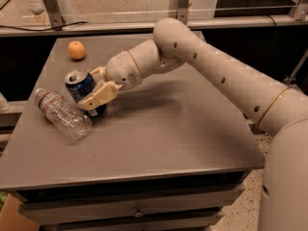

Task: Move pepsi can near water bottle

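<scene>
The dark blue pepsi can [80,84], its silver top open, stands a little tilted on the left part of the grey table [159,129]. My gripper [90,88] reaches in from the right and is opening around the can, one cream finger [98,96] across its front and the other behind it. The clear ribbed water bottle [62,113] lies on its side just left of the can, its red-and-white label toward the far left. Can and bottle are almost touching.
An orange [76,50] sits at the table's far left corner. My arm [216,71] spans the table from the right. A metal rail and frame run behind the table. The table's front edge has drawers below.
</scene>
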`<control>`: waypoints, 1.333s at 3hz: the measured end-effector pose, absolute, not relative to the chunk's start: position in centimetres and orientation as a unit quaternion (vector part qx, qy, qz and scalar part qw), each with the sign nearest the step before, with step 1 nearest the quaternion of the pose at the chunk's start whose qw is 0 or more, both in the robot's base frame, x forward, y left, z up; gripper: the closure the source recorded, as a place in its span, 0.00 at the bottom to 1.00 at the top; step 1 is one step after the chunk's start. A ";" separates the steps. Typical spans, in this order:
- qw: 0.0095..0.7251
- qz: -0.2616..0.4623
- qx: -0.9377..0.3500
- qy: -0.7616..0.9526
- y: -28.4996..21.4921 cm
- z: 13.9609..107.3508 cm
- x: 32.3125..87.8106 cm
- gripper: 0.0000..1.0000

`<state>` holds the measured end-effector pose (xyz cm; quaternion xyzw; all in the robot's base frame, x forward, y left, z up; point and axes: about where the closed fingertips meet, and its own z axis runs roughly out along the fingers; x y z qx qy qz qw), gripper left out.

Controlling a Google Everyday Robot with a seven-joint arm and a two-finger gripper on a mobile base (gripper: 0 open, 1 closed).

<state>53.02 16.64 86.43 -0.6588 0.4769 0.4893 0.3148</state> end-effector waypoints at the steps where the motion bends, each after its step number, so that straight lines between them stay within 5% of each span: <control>1: 0.315 0.489 -0.659 0.477 16.6 86.4 53.0 0.36; 3: 0.333 0.478 -0.653 0.484 13.9 86.8 53.3 0.00; 4: 0.346 0.464 -0.650 0.492 11.1 87.3 53.6 0.00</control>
